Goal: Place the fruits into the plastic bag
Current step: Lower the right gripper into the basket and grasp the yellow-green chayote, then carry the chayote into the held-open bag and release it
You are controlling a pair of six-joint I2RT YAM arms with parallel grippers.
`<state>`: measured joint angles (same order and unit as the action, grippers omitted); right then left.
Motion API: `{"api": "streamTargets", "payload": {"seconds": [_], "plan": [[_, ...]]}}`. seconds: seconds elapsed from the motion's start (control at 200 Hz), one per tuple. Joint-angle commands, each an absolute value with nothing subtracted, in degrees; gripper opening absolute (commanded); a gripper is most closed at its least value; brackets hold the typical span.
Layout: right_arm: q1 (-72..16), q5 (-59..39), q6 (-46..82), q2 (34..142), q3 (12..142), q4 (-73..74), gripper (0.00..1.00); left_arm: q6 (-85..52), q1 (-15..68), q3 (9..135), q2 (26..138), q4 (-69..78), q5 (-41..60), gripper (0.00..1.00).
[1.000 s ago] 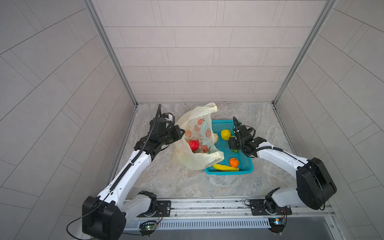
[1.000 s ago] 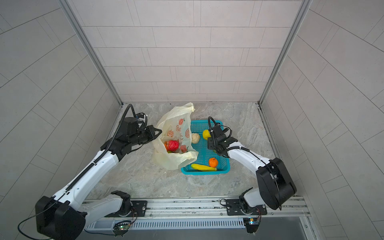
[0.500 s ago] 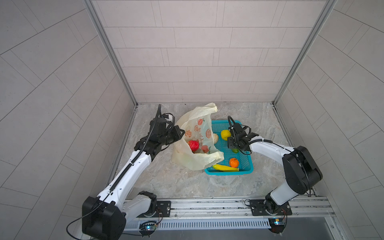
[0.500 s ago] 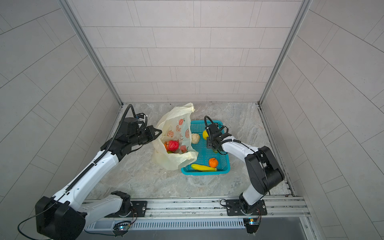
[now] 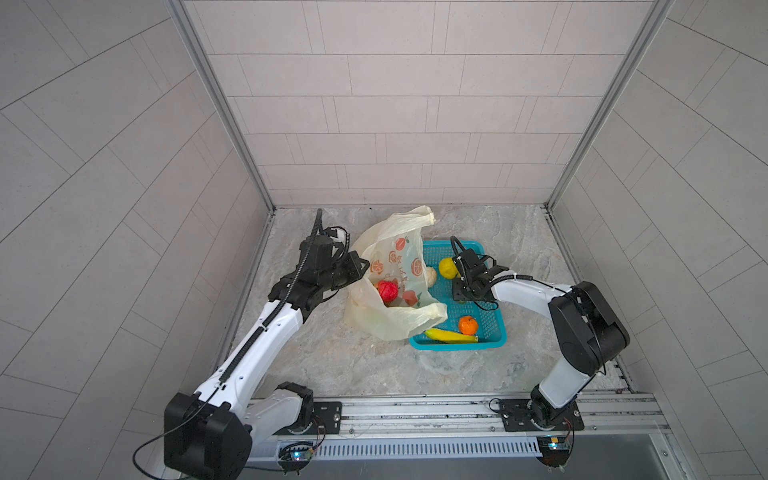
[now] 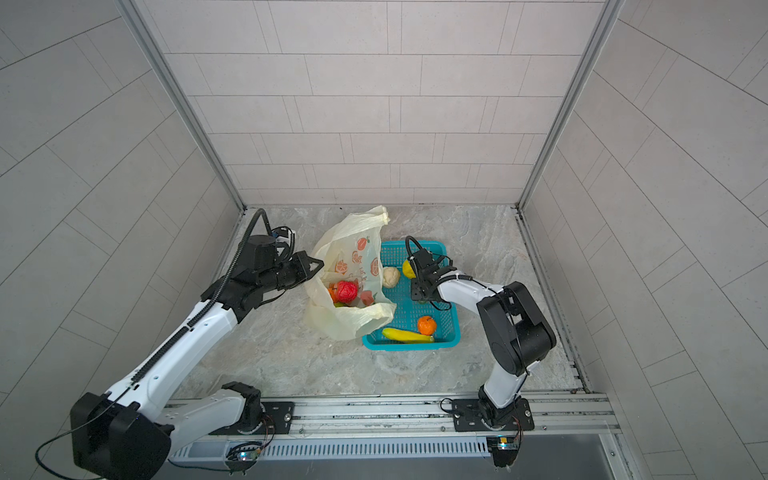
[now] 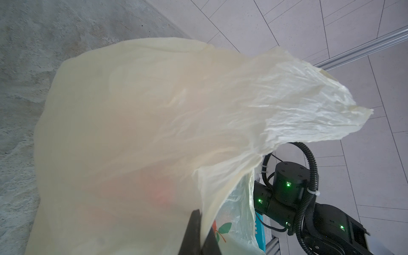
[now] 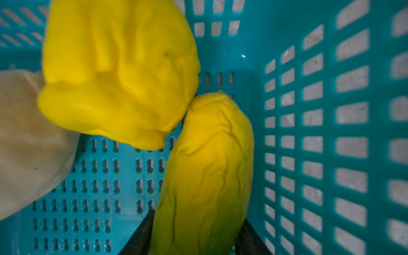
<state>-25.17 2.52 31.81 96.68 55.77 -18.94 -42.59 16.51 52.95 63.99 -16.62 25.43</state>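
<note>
Left end effector (image 5: 364, 266) clamped on plastic bag (image 5: 386, 324) rim at the bag's 10 o'clock edge, mouth gaping, red fruit (image 5: 387, 291) inside. Bag lip draped over teal basket (image 5: 496, 332) at its 9 o'clock rim. Right end effector (image 8: 198, 220) down in the basket, fingers pressed to both sides of green-yellow oblong fruit (image 8: 209, 165), whose tip touches lemon (image 8: 119, 77); mesh wall close beside. Banana (image 5: 451, 336) and tangerine (image 5: 468, 325) near the basket's 6 o'clock edge. Bare surface (image 5: 332, 365) at 6 and 12 o'clock.

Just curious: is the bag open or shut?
Open. The left gripper pinches the bag at its rim, mouth gaping; a red fruit shows inside.
</note>
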Motion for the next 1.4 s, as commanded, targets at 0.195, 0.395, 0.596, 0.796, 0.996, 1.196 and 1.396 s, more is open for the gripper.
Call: {"api": "streamTargets", "payload": {"seconds": [0.195, 0.395, 0.596, 0.796, 0.996, 1.196, 1.396], "plan": [[-25.05, 3.07, 35.17, 91.62, 52.17, -14.99, 0.32, -41.84, 16.24, 53.63, 63.77, -16.87, 25.22, 0.0], [-25.05, 0.75, 35.42, 84.47, 51.32, -13.96, 0.29, -41.84, 16.24, 53.43, 63.35, -16.87, 25.23, 0.0], [-26.94, -14.91, 30.37, 75.63, 49.27, -6.89, 0.29, -41.84, 16.28, 53.23, 63.05, -16.57, 25.4, 0.0], [-32.46, -17.63, 27.76, 69.4, 49.06, -0.15, 0.29, -41.84, 16.32, 52.73, 62.97, -15.92, 25.55, 0.0], [-35.28, -17.98, 26.69, 72.55, 54.44, 2.03, 0.29, -41.84, 16.34, 52.65, 62.66, -15.82, 25.66, 0.0], [-38.3, -20.57, 26.66, 81.33, 59.35, 3.76, 0.29, -41.84, 16.27, 52.49, 62.67, -15.39, 26.28, 0.0], [-39.37, -19.95, 28.19, 92.05, 66.34, 2.56, 0.29, -42.6, 16.29, 51.63, 62.46, -13.85, 26.67, 0.0]]}}
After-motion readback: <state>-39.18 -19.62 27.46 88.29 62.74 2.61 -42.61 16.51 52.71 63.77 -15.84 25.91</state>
